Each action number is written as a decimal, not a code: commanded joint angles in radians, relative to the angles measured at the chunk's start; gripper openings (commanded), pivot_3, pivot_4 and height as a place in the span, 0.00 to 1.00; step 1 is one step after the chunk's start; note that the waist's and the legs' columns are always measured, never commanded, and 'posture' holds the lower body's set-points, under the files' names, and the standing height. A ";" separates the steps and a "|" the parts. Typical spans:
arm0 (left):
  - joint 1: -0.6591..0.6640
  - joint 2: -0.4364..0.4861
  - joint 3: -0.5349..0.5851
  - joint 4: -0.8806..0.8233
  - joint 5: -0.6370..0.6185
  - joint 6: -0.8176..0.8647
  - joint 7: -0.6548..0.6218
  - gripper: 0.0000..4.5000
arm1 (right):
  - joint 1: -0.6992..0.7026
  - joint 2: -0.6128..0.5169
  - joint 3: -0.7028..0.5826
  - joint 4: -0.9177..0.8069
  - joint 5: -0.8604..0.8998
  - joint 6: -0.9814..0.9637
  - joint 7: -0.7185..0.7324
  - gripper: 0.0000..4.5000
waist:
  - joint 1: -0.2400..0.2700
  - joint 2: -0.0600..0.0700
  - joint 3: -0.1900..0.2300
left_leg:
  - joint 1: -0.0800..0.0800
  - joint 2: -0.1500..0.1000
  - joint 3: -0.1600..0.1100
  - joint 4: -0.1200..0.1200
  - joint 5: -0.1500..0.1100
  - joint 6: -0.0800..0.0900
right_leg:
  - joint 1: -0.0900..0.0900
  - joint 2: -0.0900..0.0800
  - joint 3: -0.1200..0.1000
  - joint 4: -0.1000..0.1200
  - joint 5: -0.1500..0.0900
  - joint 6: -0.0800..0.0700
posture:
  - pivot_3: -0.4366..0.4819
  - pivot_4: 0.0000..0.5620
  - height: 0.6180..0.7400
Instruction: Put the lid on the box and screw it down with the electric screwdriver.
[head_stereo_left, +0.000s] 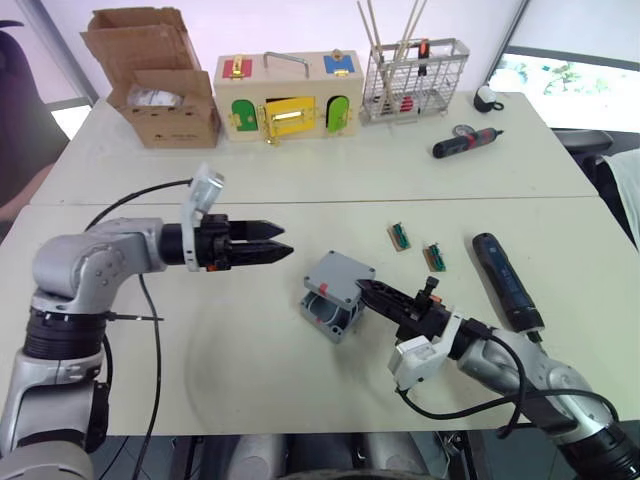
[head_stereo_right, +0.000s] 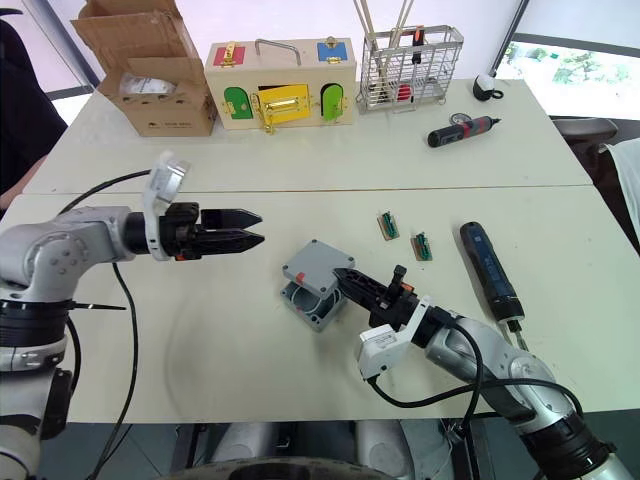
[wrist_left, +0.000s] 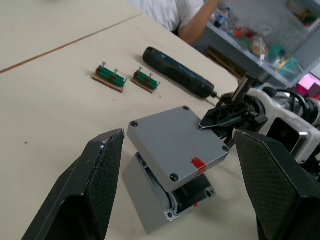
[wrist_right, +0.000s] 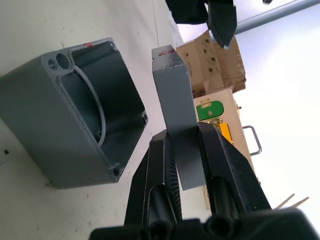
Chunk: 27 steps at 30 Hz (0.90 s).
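Observation:
The grey lid (head_stereo_left: 340, 274) is tilted over the grey box (head_stereo_left: 334, 320), which sits on the table near its middle. My right gripper (head_stereo_left: 366, 290) is shut on the lid's right edge; the right wrist view shows the lid (wrist_right: 175, 95) pinched edge-on beside the open box (wrist_right: 75, 125). My left gripper (head_stereo_left: 282, 241) hovers open to the left of the box, above the table, holding nothing. The dark blue electric screwdriver (head_stereo_left: 505, 280) lies on the table to the right of my right arm, untouched.
Two small green terminal blocks (head_stereo_left: 400, 236) lie behind the box. At the far edge stand a cardboard carton (head_stereo_left: 160, 95), a wooden box with coloured doors (head_stereo_left: 290, 95) and a wire basket (head_stereo_left: 415, 75). A black-and-red screwdriver (head_stereo_left: 465, 143) lies near the basket.

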 joint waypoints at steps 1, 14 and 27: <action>-0.010 -0.039 -0.050 -0.028 0.055 -0.077 0.002 0.79 | 0.017 0.015 -0.033 -0.038 -0.018 -0.006 -0.011 0.02 | 0.000 0.000 0.000 | 0.000 0.000 0.000 0.000 0.000 0.000 | 0.000 0.000 0.000 0.000 0.000 0.000 | 0.48 0.27 1.00; -0.068 -0.161 -0.190 0.074 0.222 -0.266 -0.051 0.79 | 0.085 0.081 -0.039 -0.102 -0.099 0.022 -0.006 0.02 | 0.000 0.000 0.000 | 0.001 0.000 0.000 0.000 0.000 0.000 | 0.001 0.000 0.000 0.000 0.000 0.000 | 0.48 0.27 1.00; -0.094 -0.159 -0.251 0.139 0.298 -0.322 -0.171 0.79 | 0.163 0.143 -0.025 -0.122 -0.211 0.054 -0.040 0.02 | -0.001 0.000 0.000 | 0.001 0.000 0.000 0.000 0.000 0.000 | 0.001 0.000 -0.001 0.000 0.000 0.000 | 0.48 0.27 1.00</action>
